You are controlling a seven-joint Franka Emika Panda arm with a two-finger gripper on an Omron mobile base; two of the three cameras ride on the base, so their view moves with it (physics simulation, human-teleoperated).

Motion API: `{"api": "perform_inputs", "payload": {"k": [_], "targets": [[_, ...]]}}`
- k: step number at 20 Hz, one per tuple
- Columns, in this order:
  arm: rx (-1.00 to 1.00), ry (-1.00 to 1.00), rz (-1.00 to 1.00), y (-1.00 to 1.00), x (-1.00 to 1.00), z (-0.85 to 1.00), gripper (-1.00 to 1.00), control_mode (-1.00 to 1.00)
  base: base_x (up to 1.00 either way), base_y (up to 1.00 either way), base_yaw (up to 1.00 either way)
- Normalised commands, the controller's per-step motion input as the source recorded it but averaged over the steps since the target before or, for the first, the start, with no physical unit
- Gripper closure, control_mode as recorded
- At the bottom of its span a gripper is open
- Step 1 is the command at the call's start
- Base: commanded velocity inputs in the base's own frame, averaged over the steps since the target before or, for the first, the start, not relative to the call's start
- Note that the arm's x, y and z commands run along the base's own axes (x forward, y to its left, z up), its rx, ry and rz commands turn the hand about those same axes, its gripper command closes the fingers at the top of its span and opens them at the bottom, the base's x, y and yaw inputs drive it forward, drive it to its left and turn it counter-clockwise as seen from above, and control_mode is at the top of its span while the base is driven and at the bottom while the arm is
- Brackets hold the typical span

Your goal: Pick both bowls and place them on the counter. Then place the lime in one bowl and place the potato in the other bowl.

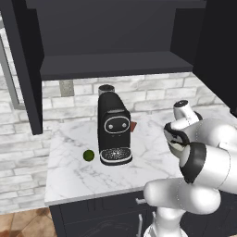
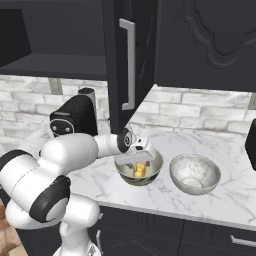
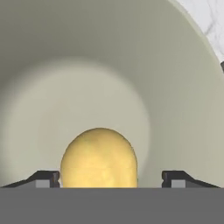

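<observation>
Potato [image 3: 99, 158]: golden oval, resting on the floor of the olive-beige bowl [image 2: 155, 172] near the bench's front edge, directly beneath the hand [image 3: 110, 179]. Hand: fingertips spread wide, clear of the potato on both sides, gripping nothing. Lime [image 1: 88, 155]: well apart, toward the bench's left end beside the coffee machine [image 1: 113, 129]. White marbled bowl [image 2: 195, 173]: vacant, just right of the olive one.
</observation>
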Motion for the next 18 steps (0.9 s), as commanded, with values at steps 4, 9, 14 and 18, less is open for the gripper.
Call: {"api": "perform_inputs", "payload": {"k": [4, 9, 14, 18], "targets": [[0.00, -0.03, 0.00, 0.03, 0.00, 0.14, -1.00, -1.00, 0.00, 0.00, 0.00], [-0.01, -0.06, 0.00, 0.11, 0.00, 0.40, -1.00, -1.00, 0.00, 0.00, 0.00], [-0.04, -0.08, 0.00, 0.28, 0.00, 0.52, -1.00, -1.00, 0.00, 0.00, 0.00], [-0.03, -0.06, 0.00, 0.43, -0.08, 0.42, -1.00, -1.00, 0.00, 0.00, 0.00]]}}
